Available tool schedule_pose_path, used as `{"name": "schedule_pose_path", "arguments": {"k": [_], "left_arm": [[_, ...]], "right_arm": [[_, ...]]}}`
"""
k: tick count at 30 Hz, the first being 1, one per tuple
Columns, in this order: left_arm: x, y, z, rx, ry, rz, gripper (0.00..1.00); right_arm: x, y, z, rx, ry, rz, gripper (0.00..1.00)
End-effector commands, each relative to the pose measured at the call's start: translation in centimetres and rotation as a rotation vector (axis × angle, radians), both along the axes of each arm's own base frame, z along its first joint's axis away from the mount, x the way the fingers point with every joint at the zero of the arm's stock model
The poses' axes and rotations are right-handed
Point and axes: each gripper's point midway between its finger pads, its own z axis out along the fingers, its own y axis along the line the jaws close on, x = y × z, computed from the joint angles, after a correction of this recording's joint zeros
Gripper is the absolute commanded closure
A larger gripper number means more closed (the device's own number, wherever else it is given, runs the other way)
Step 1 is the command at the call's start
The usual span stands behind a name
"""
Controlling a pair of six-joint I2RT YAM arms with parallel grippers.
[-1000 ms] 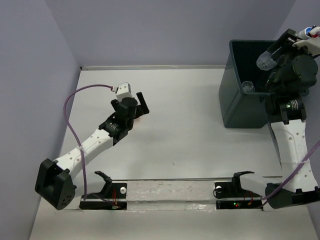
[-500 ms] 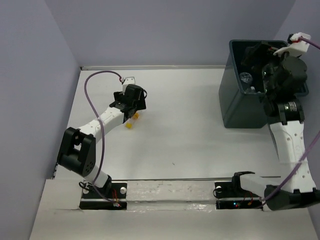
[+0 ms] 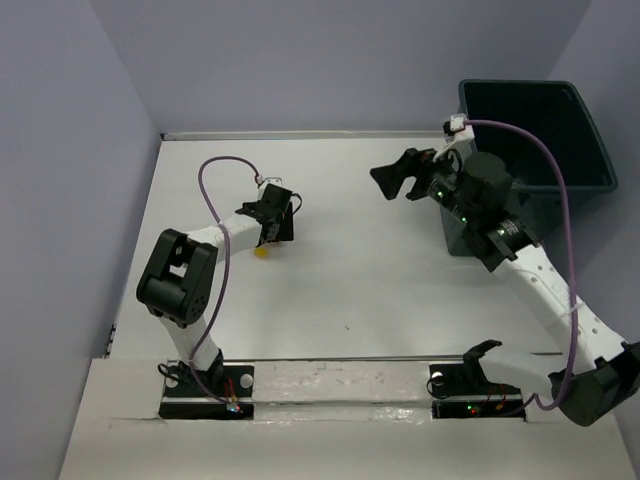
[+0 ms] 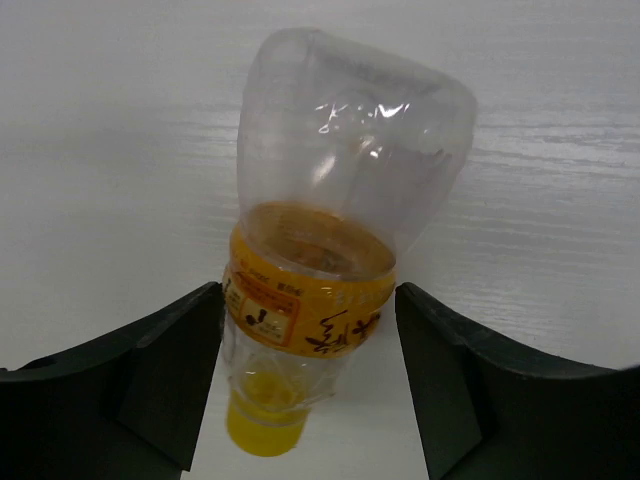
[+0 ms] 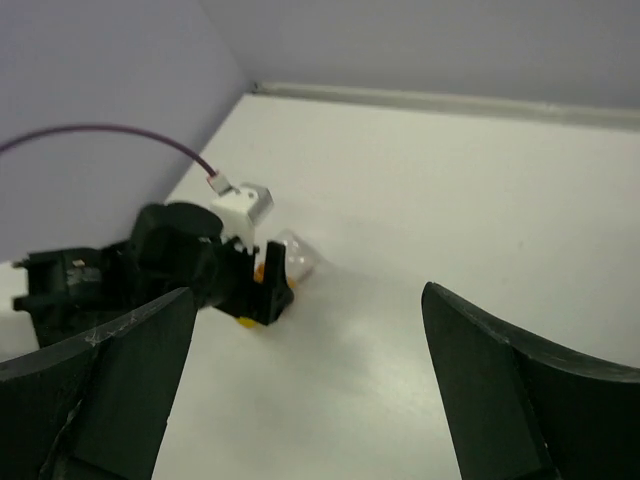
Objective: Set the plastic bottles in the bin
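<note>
One plastic bottle point(image 4: 335, 270) lies on the table point(image 3: 350, 280), well left of the bin point(image 3: 575, 130), between the spread fingers of the left gripper point(image 4: 310, 385), orange label level with the fingertips. The right gripper point(image 3: 398, 177), jaws apart and empty, hangs just left of the bin.

Probably a lab test cell, plain lilac walls point(image 3: 330, 60), white table point(image 3: 380, 280)
</note>
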Motion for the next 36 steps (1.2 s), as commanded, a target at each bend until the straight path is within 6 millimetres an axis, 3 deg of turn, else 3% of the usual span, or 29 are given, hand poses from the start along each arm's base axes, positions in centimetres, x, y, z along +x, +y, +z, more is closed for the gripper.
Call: {"name": "schedule_pose_path", "arguments": {"k": [1, 5, 7, 8, 10, 13, 14, 16, 17, 18, 20, 26, 32, 35, 36], "left_arm": [[0.2, -0.5, 0.2, -0.041, -0.034, -0.009, 0.23], [-0.4, -1.0, -0.3, -0.089, -0.039, -0.016, 0.41], [-1.1, -1.5, -0.6, -0.122, -0.031, -0.023, 0.44], [-1.6, -2.7, -0.2, -0.168, -0.048, -0.061, 0.44], [-2.0, -4.5, 1.2, -0.232, -0.097, -0.104, 0.44], [-4.4, -8.7, 4.2, -0.348, -0.177, -0.239, 0.44], [-5.2, -10.0, 6.3, -0.407, -0.222, -0.285, 0.44], [-7.7, -12.9, 8.5, -0.541, -0.271, -0.390, 0.44], [-8.3, -13.3, 8.1, -0.548, -0.275, -0.407, 0.44], [-10.0, -14.7, 9.5, -0.638, -0.297, -0.469, 0.44], [-11.4, -15.3, 11.4, -0.710, -0.335, -0.513, 0.44], [-14.6, -16.8, 14.4, -0.822, -0.388, -0.638, 0.44], [-15.4, -17.7, 16.1, -0.838, -0.421, -0.730, 0.44], [-15.7, -17.9, 16.7, -0.846, -0.428, -0.756, 0.43], [-15.6, -17.9, 17.0, -0.849, -0.438, -0.755, 0.42]], "right_arm": [[-0.4, 2.1, -3.4, 0.016, 0.047, 0.061, 0.00], [-1.0, 4.2, -6.5, 0.045, 0.100, 0.121, 0.00], [-1.5, 5.3, -7.6, 0.073, 0.138, 0.163, 0.00], [-1.6, 5.9, -8.5, 0.083, 0.156, 0.180, 0.00], [-1.7, 6.4, -9.1, 0.120, 0.186, 0.199, 0.00], [-1.9, 7.2, -10.1, 0.161, 0.226, 0.230, 0.00], [-2.1, 7.7, -10.1, 0.172, 0.223, 0.250, 0.00], [-2.3, 8.4, -11.2, 0.179, 0.250, 0.271, 0.00], [-2.3, 8.5, -11.9, 0.173, 0.265, 0.274, 0.00], [-2.3, 8.6, -12.3, 0.170, 0.272, 0.274, 0.00], [-2.5, 9.0, -13.9, 0.156, 0.303, 0.280, 0.00], [-3.9, 9.6, -17.6, 0.132, 0.378, 0.293, 0.00], [-5.9, 11.6, -16.6, 0.175, 0.382, 0.437, 0.00], [-6.1, 12.1, -15.9, 0.199, 0.389, 0.468, 0.12], [-6.1, 12.2, -15.6, 0.207, 0.397, 0.474, 0.20]]}}
